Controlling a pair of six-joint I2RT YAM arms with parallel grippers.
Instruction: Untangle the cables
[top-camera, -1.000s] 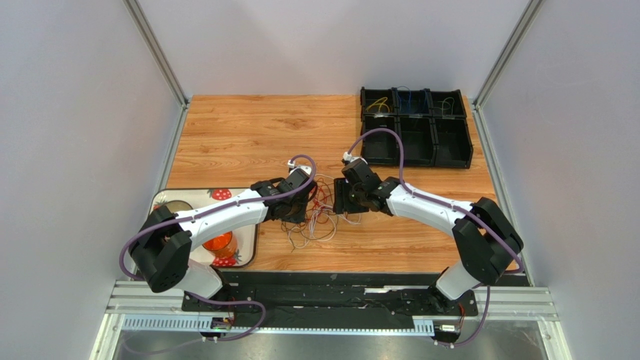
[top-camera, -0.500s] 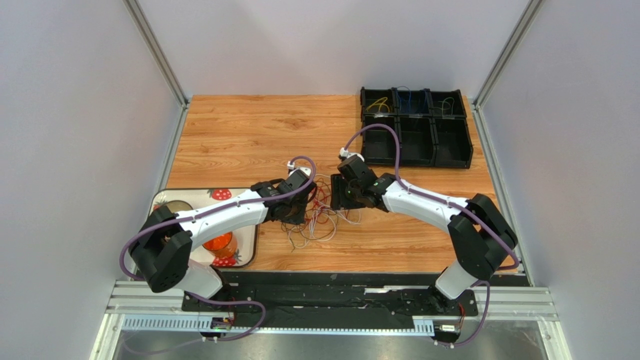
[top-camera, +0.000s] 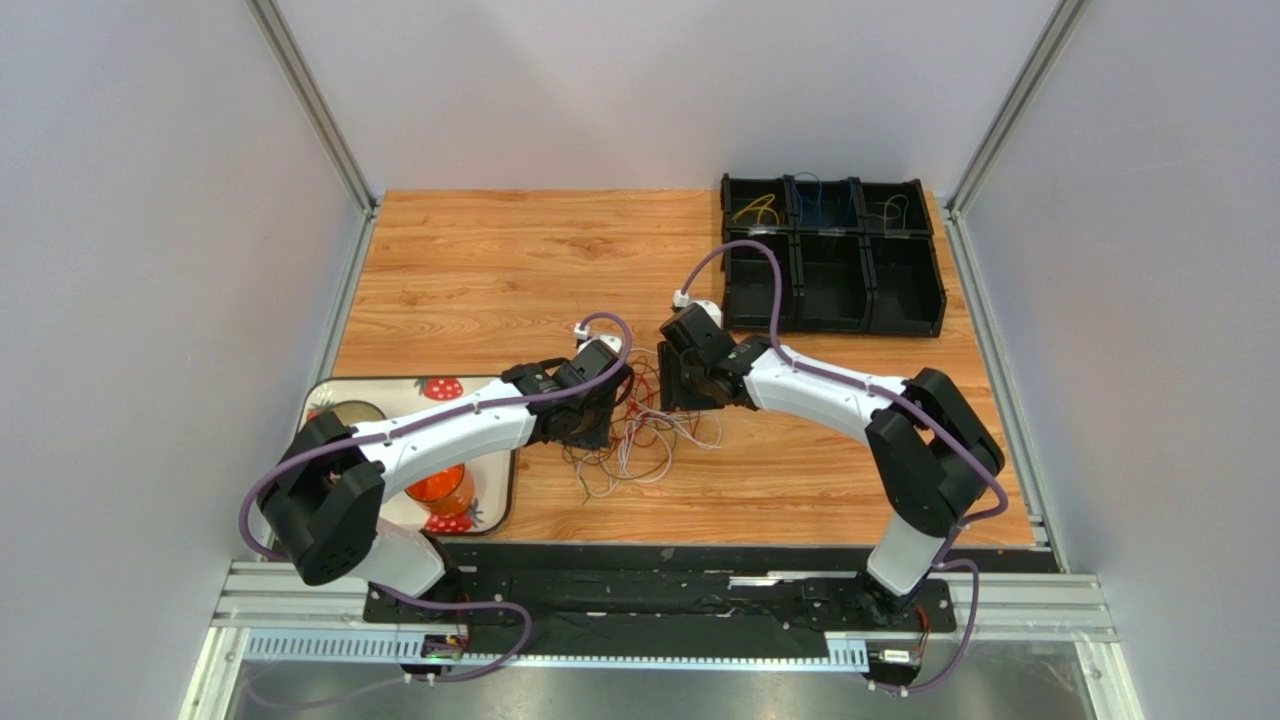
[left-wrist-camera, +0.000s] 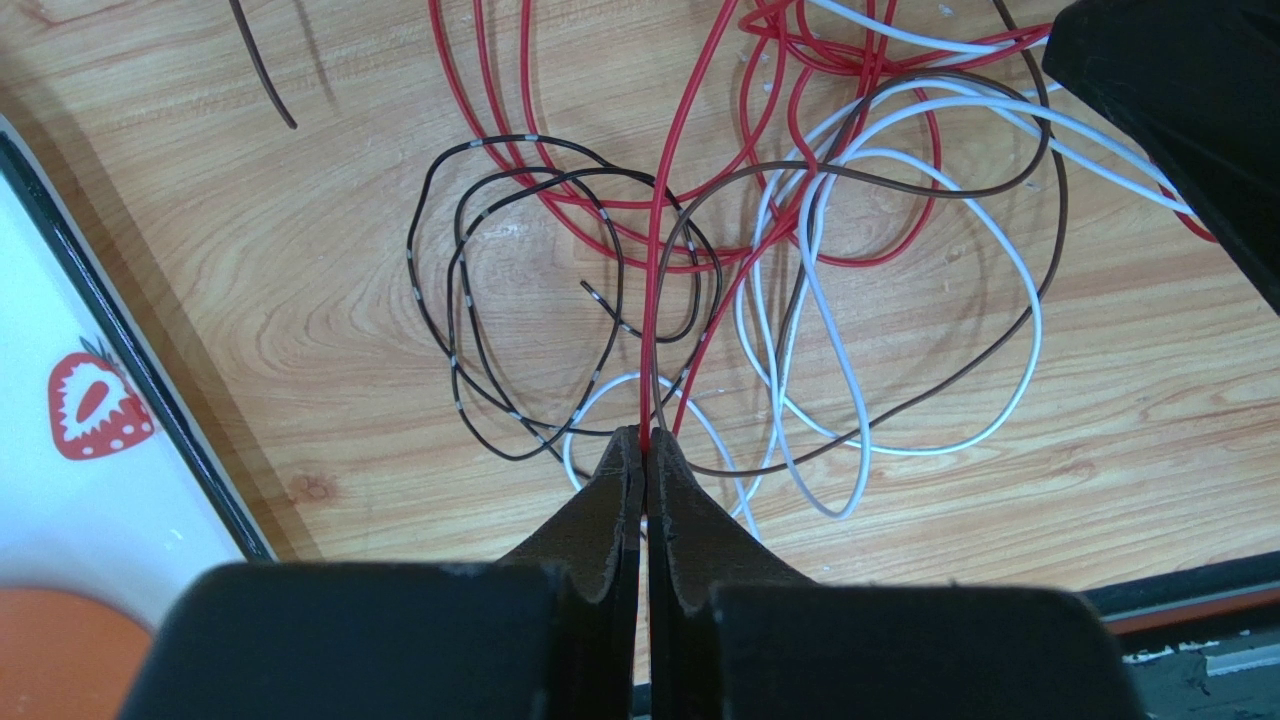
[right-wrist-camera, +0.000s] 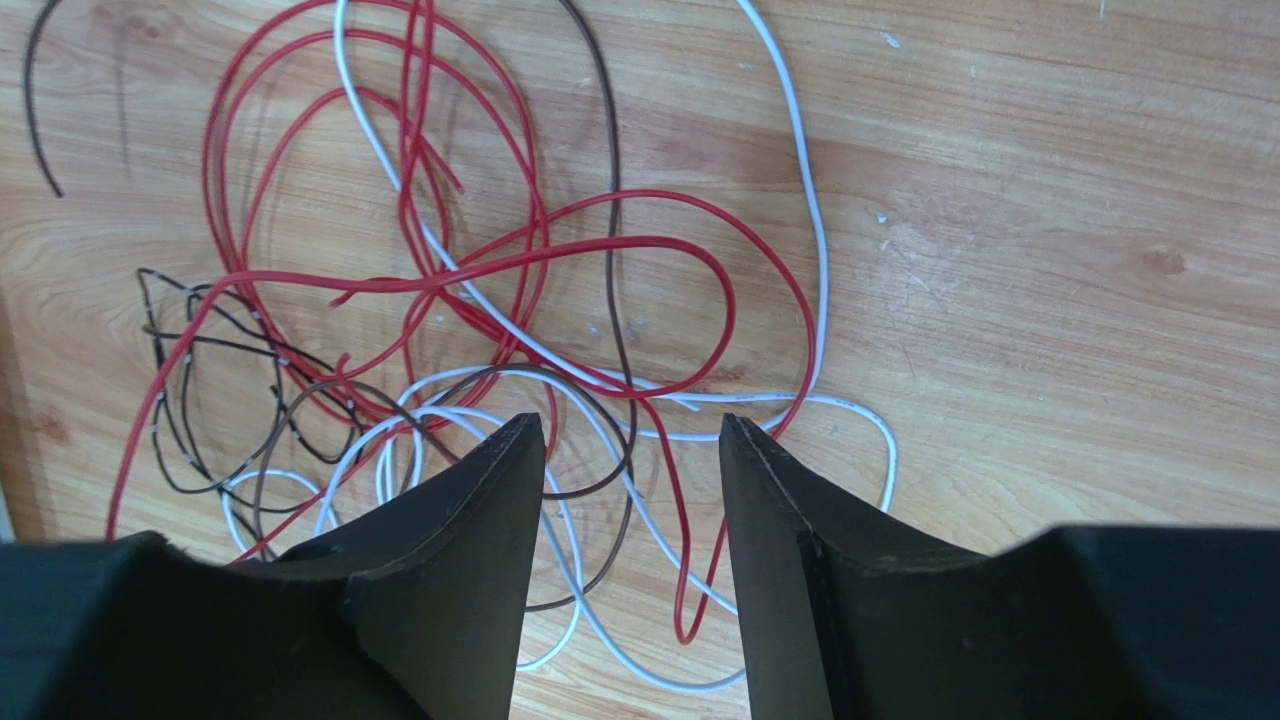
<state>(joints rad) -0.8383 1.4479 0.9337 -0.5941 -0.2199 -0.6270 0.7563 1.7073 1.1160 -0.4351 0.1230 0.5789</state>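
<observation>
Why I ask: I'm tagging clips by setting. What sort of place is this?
Probably a lab test cell for robots, not a home: plain grey panels on metal posts box in a wooden table, with a black bin tray and a heap of loose cables on it.

Overhead view bright, even, diffuse; pale walls washed flat; arms throw soft, close shadows on the worktop (top-camera: 496, 270); cables (top-camera: 649, 435) too fine there to resolve, colours merging. Wrist views sharper; wood grain crisp; each cable carries a faint soft shadow beside it; left gripper (left-wrist-camera: 646, 450) and right gripper (right-wrist-camera: 624, 443) close to the lens, black, surface detail lost; white tray (left-wrist-camera: 90, 510) nearly blown out.
</observation>
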